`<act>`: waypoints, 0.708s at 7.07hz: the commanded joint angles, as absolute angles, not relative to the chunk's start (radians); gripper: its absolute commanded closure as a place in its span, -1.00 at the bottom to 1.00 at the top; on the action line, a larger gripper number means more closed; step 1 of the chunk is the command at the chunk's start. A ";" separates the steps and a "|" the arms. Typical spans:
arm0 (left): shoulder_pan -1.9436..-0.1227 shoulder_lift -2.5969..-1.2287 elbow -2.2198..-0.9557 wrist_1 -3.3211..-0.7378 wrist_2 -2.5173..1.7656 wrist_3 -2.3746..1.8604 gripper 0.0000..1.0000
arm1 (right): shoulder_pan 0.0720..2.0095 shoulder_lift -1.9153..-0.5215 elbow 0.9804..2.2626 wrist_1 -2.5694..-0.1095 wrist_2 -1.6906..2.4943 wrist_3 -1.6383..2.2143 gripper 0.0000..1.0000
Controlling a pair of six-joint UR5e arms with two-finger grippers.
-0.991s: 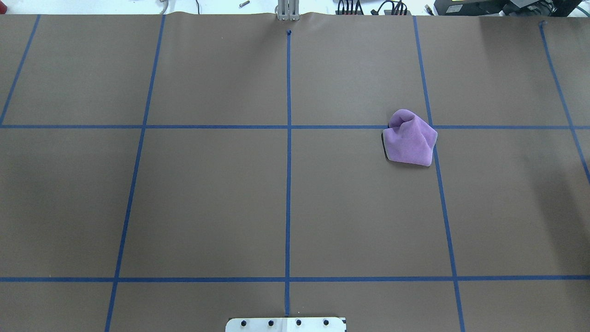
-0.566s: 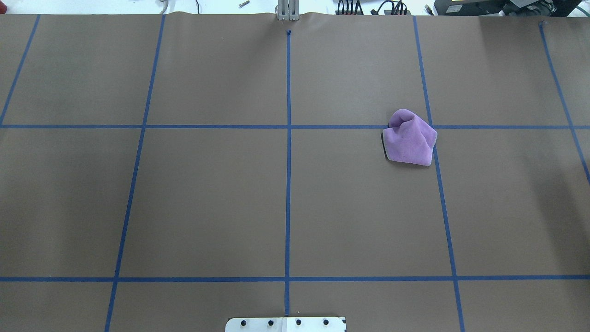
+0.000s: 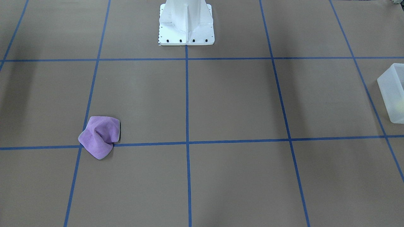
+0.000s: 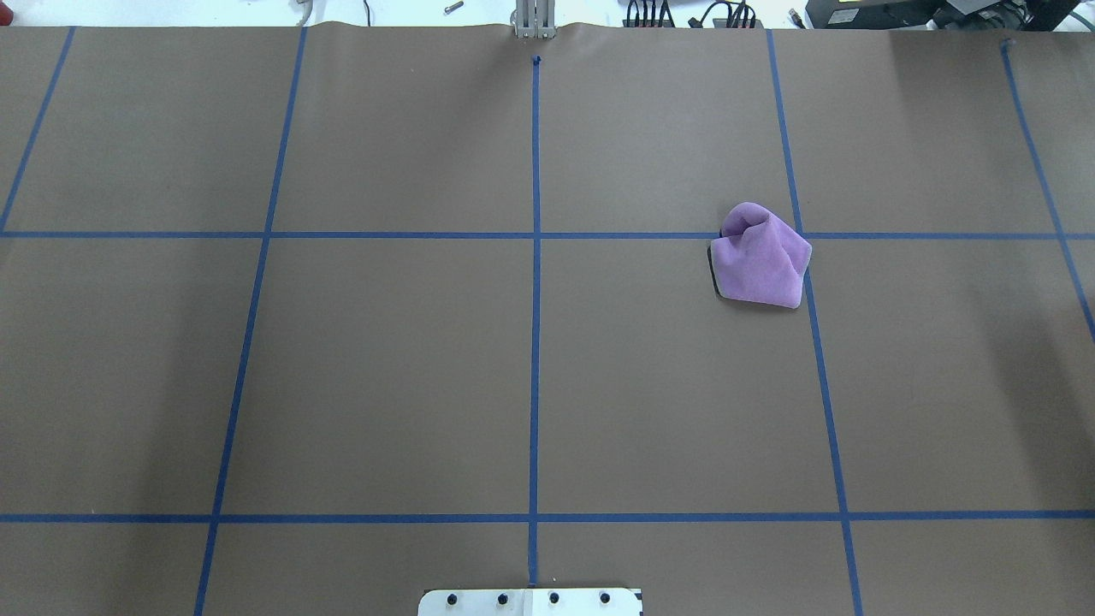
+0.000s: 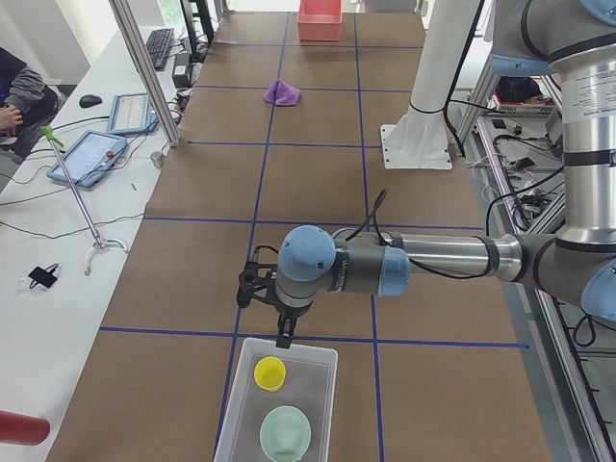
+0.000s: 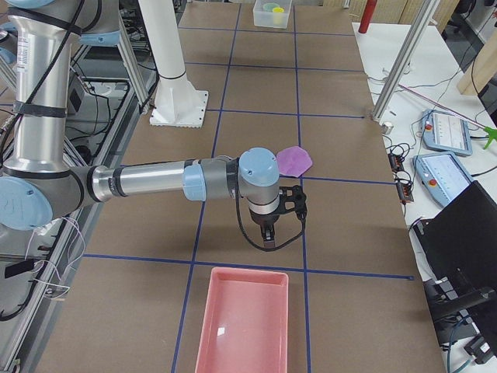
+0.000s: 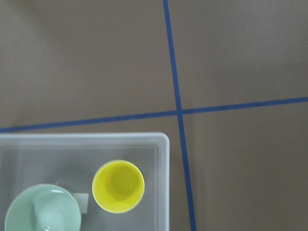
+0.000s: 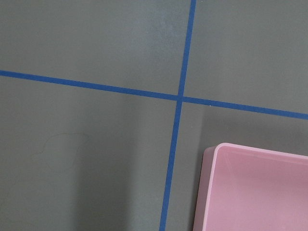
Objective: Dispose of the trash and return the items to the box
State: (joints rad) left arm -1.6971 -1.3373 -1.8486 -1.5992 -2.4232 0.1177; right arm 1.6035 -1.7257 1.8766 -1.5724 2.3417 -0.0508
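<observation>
The pale-yellow cup (image 7: 118, 186) stands upright inside the frosted-white box (image 7: 164, 159), beside the mint-green bowl (image 7: 42, 211). Both also show in the box (image 5: 310, 385) in the exterior left view, the cup (image 5: 269, 372) and the bowl (image 5: 286, 433). My left gripper (image 5: 285, 337) points down just above the box's far rim; I cannot tell whether it is open or shut. My right gripper (image 6: 266, 237) points down over the table just beyond the pink tray (image 6: 245, 318); I cannot tell its state either. No fingers show in either wrist view.
A crumpled purple cloth (image 4: 760, 257) lies on the brown paper at the table's right middle, also in the front-facing view (image 3: 99, 136). The pink tray's corner (image 8: 260, 192) looks empty. The box's corner (image 3: 391, 94) shows at the table's left end. The robot's white base (image 3: 186, 22) stands mid-table.
</observation>
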 commanded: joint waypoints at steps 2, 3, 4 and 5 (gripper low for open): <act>-1.646 -1.264 -1.940 -1.457 -2.413 0.123 -0.96 | 1.557 -1.713 1.957 -1.572 2.347 0.135 -1.00; -1.641 -1.262 -1.928 -1.456 -2.404 0.120 -0.96 | 1.449 -1.712 2.035 -1.572 2.341 0.329 -1.00; -1.641 -1.270 -1.908 -1.456 -2.404 0.121 -0.96 | 1.349 -1.694 2.074 -1.518 2.330 0.520 -1.00; -1.641 -1.275 -1.908 -1.459 -2.399 0.120 -0.96 | 1.251 -1.671 2.074 -1.424 2.294 0.695 -1.00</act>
State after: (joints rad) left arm -1.6421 -1.2694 -1.9145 -1.4584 -2.4034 0.1204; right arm 1.3750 -1.6951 2.0493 -1.5149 2.3261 0.4678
